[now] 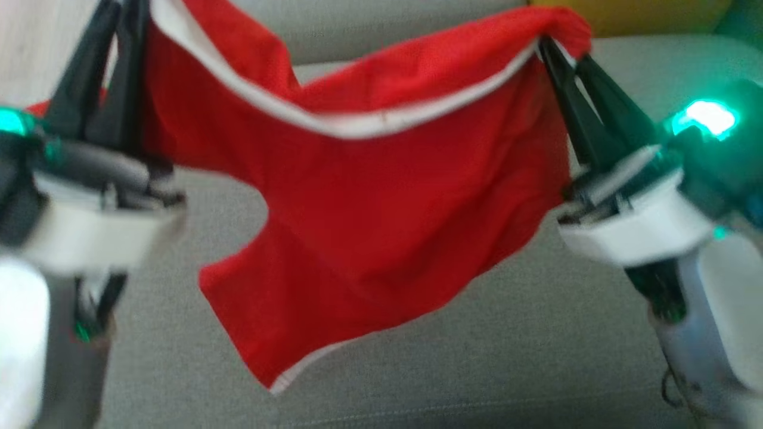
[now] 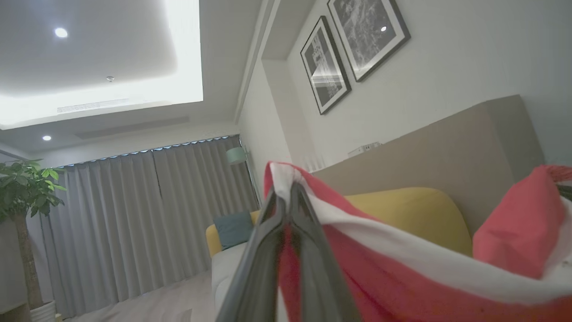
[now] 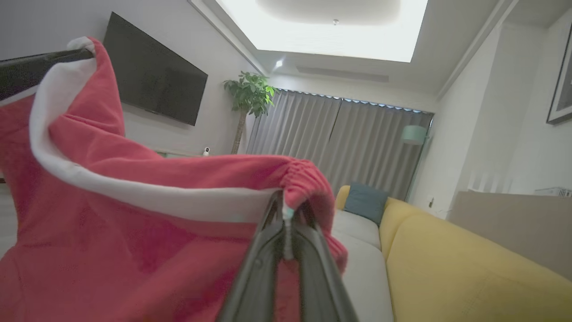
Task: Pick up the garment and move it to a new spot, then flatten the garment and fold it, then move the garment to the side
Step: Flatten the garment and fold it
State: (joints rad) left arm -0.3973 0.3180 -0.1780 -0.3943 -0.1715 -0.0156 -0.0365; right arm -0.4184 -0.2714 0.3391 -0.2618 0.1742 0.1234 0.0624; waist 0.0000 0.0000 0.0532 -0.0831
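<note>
Head view: your left gripper (image 1: 121,24) and right gripper (image 1: 557,52) are each clamped on the white-trimmed upper edge of the red shorts (image 1: 381,226), which hang spread between them over the grey sofa seat (image 1: 536,333).

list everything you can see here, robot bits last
red fabric garment with white trim: one, red and white, hanging stretched between both grippers
grey fabric sofa seat: one, grey, beneath the garment
yellow sofa back cushion: one, yellow, behind the seat
teal square cushion: one, teal, far end of sofa
grey pleated curtains: one run, grey, far wall
leafy potted tree: one, green, beside the curtains
black flat wall screen: one, black, mounted on wall
black-framed pictures: two, black and white, wall above sofa
mint floor lamp: one, pale green, by the curtains
left gripper: one, dark, shut on garment's top edge
right gripper: one, dark, shut on garment's top edge
</note>
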